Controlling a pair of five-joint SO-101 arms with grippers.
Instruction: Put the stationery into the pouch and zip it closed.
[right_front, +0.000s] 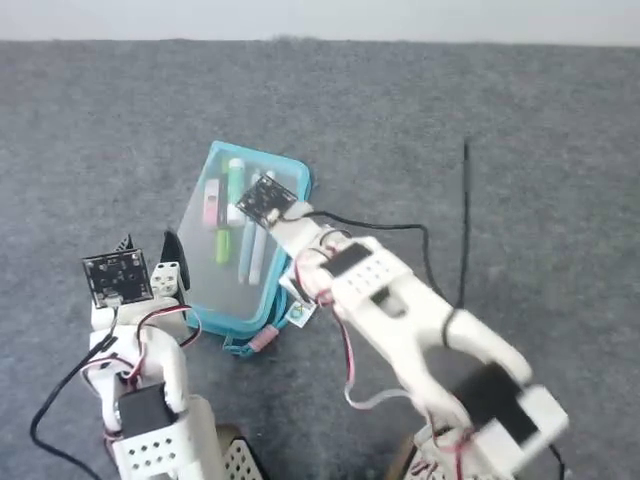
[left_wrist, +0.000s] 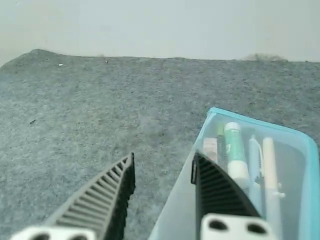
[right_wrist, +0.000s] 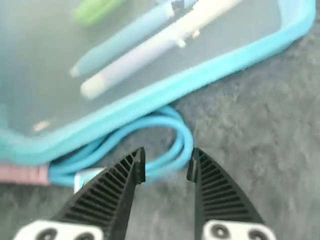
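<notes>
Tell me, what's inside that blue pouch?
Through its clear face the pouch shows a green marker, a pink piece, a blue pen and a white pen. Anything beneath them, or under the right arm above it, is covered.

We've got a grey, felt-like mat (right_front: 110, 130) spread across the whole table, and it runs back to a pale wall (right_front: 320, 18). Off to the right in the high view, a thin black cord (right_front: 465, 220) sticks up from the right arm.
</notes>
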